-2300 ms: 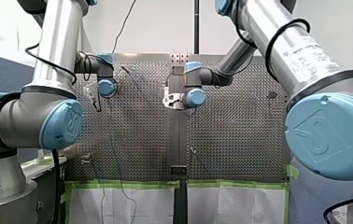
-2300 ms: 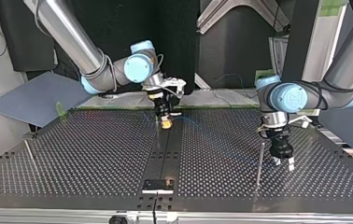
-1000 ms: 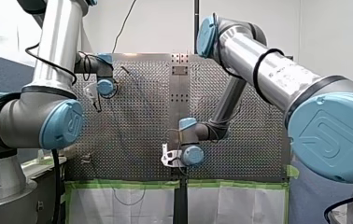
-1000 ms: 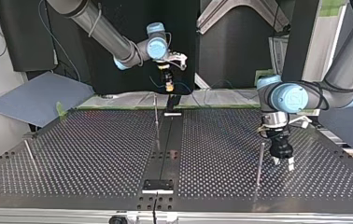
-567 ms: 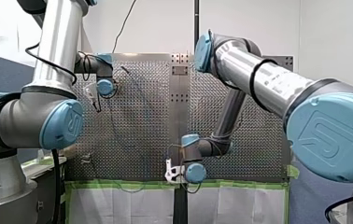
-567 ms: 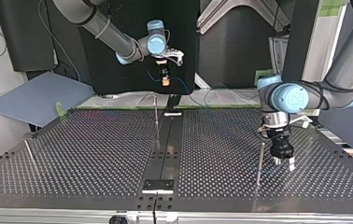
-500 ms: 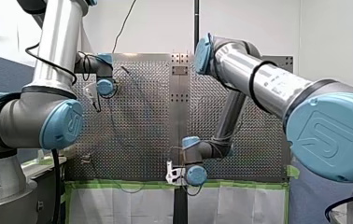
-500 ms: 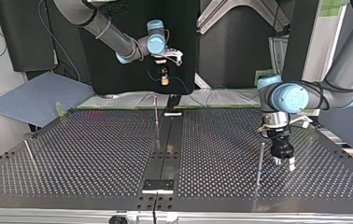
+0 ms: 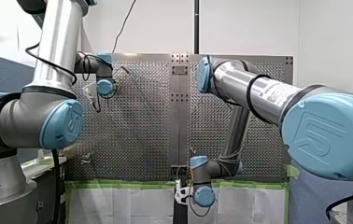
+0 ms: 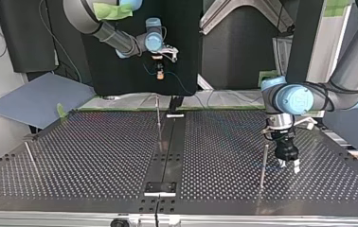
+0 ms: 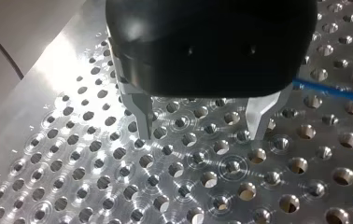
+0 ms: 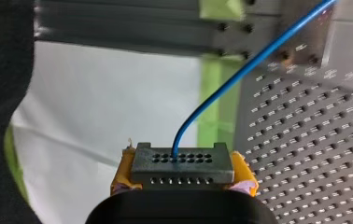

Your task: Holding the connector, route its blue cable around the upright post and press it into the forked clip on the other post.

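**Connector (image 12: 182, 163) held beyond the tabletop (image 10: 96, 156) edge**

My left pincer (image 11: 203, 127) hangs low over the perforated tabletop, metal fingers spread and empty, just beside a thin post (image 10: 263, 165). In the top view, my right pincer (image 10: 159, 72) hangs past the far edge. Its yellow pads clamp the dark connector, whose blue cable (image 12: 240, 74) runs toward the tabletop.

1. Beyond the surface's (image 10: 96, 156) far edge in the top view: the right tool (image 10: 159, 71), closed on the connector (image 12: 182, 163).
2. Ahead of the connector: the cable (image 12: 240, 77), leading toward the surface's edge.
3. Near the far middle: an upright post (image 10: 158, 118), possibly the forked one, too small to tell.
4. At the top view's right, over the surface: the left tool (image 10: 289, 165), just beside a second post (image 10: 263, 165).
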Robot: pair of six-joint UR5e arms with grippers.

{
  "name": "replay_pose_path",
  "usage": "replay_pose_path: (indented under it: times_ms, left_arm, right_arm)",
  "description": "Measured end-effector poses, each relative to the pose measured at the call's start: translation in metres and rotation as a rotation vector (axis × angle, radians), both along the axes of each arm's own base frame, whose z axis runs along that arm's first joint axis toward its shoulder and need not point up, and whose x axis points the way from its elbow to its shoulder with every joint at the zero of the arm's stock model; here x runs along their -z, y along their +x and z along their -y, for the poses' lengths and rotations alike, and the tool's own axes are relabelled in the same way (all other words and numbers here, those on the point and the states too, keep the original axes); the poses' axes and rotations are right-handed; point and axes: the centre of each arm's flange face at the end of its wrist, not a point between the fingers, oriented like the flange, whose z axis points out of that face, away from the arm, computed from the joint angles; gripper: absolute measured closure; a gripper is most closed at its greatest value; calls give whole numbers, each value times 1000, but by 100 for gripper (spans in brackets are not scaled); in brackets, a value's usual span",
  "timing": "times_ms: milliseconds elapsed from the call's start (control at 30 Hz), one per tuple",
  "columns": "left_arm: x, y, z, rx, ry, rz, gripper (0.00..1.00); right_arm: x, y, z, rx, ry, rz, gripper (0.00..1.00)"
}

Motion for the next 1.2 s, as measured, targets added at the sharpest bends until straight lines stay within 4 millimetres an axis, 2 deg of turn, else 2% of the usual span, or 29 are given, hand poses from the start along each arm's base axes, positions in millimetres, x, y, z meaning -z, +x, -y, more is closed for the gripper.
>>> replay_pose_path:
  times_ms: [400, 567, 667, 1200]
  left_arm:
    - [0, 0, 0, 0, 0, -1, 0]
    - [0, 0, 0, 0, 0, -2, 0]
    - [0, 0, 0, 0, 0, -2, 0]
    - [2, -2, 6, 11, -6, -18, 0]
  right_arm:
    - [59, -38, -11, 33, 57, -67, 100]
    - [70, -47, -13, 47, 69, -82, 100]
    - [66, -49, -8, 57, 64, -80, 100]
    - [8, -53, 8, 84, 0, -31, 100]
